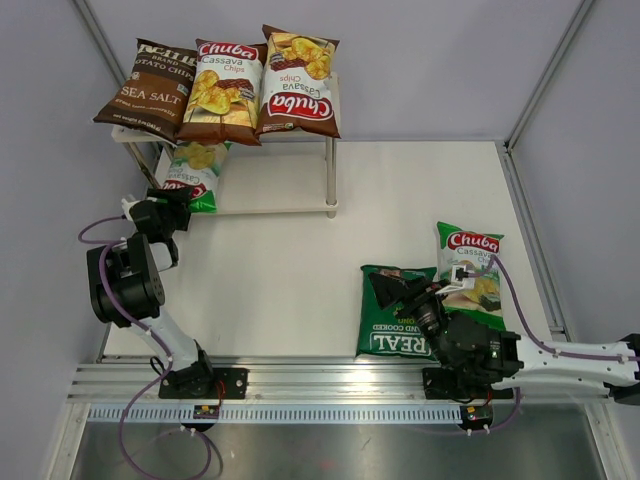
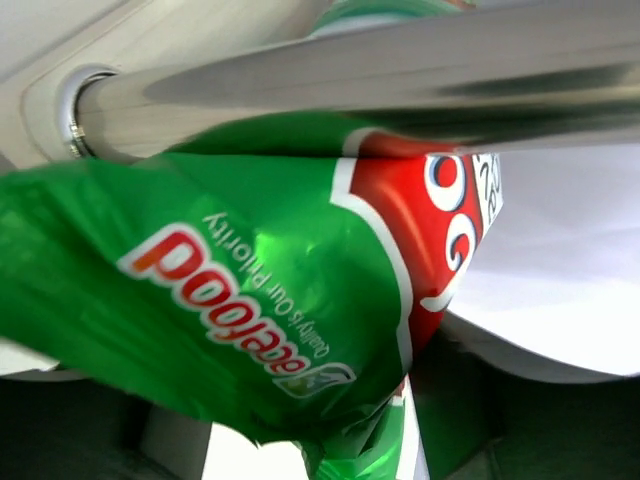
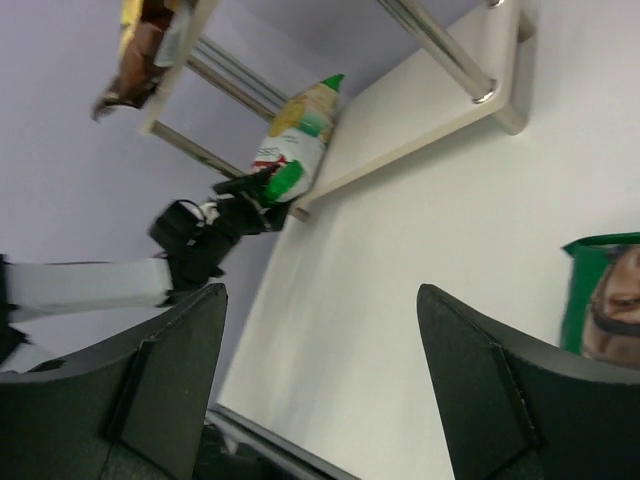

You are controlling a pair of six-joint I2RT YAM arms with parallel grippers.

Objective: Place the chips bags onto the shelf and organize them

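On the lower cream board of the small two-tier metal-legged shelf (image 1: 270,185), at its left end, a glossy green Chuba chips bag (image 1: 195,172) is standing tilted. Its long axis is running from the board's front edge toward the back. The left arm's jaws (image 1: 172,205) are sitting at the bag's near end and, judging from the right wrist view, are letting go of it (green foil is filling the left wrist view, hiding the fingers). That foil is showing upside-down print: "Quality Is Our Priority" under a red logo ending in "food". A silver shelf leg (image 2: 350,70) is crossing just beside the bag, so I judge any push inward is depending on clearing it.

On the upper board three bags are lying side by side: a dark brown "SEA SALT" potato chips bag (image 1: 150,92), a brown-and-white "Chuba Cassava Chips" bag (image 1: 222,92), and a second brown-and-white Chuba bag (image 1: 298,85) turned upside down.

On the white tabletop (image 1: 300,280), well apart from the shelf, a dark green "REAL" bag (image 1: 392,325) and a second green Chuba bag (image 1: 470,262) are lying beside each other, long axes pointing away from the arms. The right arm is far nearer, and the right arm's jaws (image 3: 320,300) are spreading wide with nothing between them.
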